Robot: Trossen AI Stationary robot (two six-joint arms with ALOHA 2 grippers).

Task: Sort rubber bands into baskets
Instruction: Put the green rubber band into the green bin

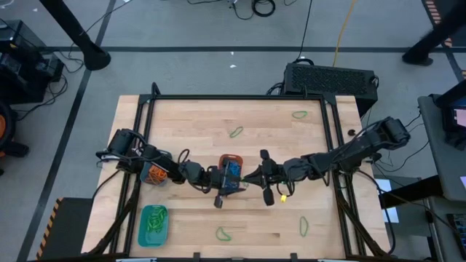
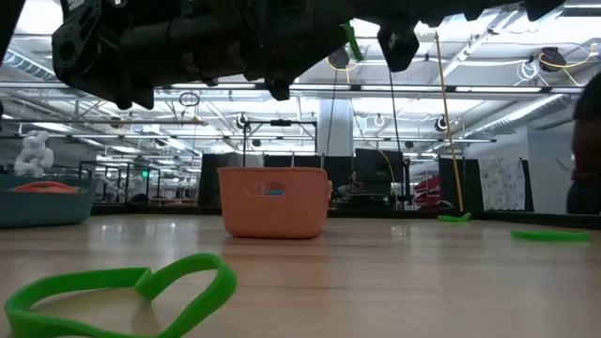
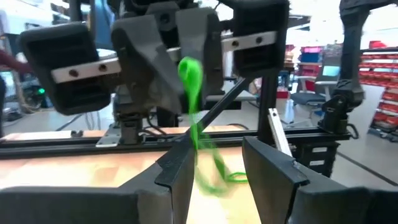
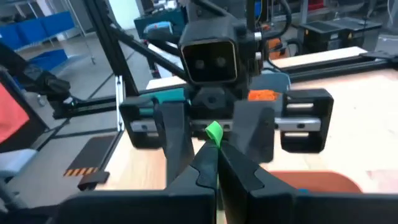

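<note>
The right gripper (image 4: pixel 214 163) is pinching a thin green rubber band (image 4: pixel 214 132) mid-air beside the orange plastic basket (image 1: pixel 230 169) — handing over. The left gripper (image 3: pixel 214 165) is gaping open — closing comes next, probably.

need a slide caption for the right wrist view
Right tool pinches a green rubber band facing the left tool.

Green rubber band (image 3: pixel 190 78), orange basket (image 2: pixel 273 201)
</note>
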